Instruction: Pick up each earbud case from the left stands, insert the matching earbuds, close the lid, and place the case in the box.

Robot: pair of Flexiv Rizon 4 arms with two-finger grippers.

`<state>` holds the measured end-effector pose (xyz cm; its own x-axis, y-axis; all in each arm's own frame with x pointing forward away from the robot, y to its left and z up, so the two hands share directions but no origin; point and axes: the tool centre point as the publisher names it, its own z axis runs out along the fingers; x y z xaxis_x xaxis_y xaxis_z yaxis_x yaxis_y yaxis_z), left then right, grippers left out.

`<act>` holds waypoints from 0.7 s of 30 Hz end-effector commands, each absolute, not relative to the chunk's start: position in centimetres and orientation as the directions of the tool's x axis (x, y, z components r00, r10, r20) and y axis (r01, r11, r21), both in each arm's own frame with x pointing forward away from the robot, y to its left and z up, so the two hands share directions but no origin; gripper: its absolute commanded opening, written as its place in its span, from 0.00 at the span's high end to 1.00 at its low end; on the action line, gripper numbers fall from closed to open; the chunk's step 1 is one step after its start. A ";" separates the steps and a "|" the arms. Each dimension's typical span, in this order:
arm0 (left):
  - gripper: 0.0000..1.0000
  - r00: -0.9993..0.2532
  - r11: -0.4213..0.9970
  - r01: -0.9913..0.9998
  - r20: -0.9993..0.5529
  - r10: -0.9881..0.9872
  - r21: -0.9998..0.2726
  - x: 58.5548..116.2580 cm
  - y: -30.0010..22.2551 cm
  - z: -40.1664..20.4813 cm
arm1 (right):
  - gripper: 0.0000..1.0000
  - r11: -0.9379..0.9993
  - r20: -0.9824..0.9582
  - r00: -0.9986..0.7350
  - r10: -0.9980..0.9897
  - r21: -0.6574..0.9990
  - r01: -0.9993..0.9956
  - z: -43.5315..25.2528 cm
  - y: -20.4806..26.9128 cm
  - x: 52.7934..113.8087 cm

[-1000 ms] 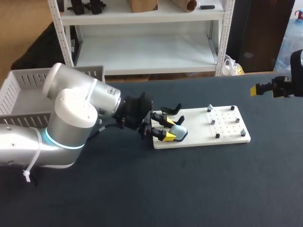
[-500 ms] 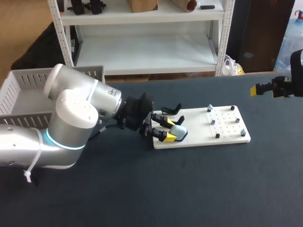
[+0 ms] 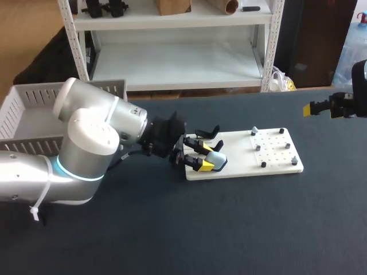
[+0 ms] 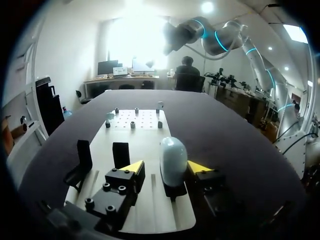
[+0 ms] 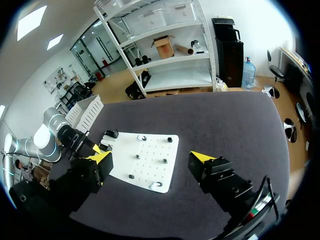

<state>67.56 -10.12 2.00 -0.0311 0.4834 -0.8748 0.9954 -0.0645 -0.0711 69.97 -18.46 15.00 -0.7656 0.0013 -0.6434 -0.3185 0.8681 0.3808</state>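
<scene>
Earbud case (image 4: 172,159), upright on its black stand (image 4: 176,190) at the white board's (image 3: 275,165) left end, sits between the left gripper's (image 4: 166,168) spread fingers, not yet clamped. A clean pick likely means centring, squeezing both flanks, then lifting straight. Right gripper (image 5: 152,158) hangs open over the bench's right edge
</scene>
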 end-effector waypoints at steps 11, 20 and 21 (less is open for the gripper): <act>1.00 -0.030 -0.065 0.995 -0.878 0.477 -0.069 67.7 -9.9 2.1 | 0.00 0.866 -0.643 -0.766 0.001 0.383 -0.322 14.9 -18.5 70.0; 1.00 0.004 -0.063 0.998 -0.913 0.409 -0.024 67.4 -8.6 5.5 | 0.00 0.866 -0.643 -0.766 0.001 0.383 -0.322 14.9 -18.5 70.0; 1.00 0.010 -0.065 0.998 -0.918 0.395 -0.017 67.3 -8.6 6.0 | 0.00 0.866 -0.643 -0.766 0.001 0.383 -0.322 14.9 -18.5 70.0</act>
<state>68.30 -9.55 5.06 0.0018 0.4162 -0.9093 0.9965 -0.0769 -0.0332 69.97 -18.46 15.00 -0.7656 0.0013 -0.6434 -0.3185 0.8681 0.3808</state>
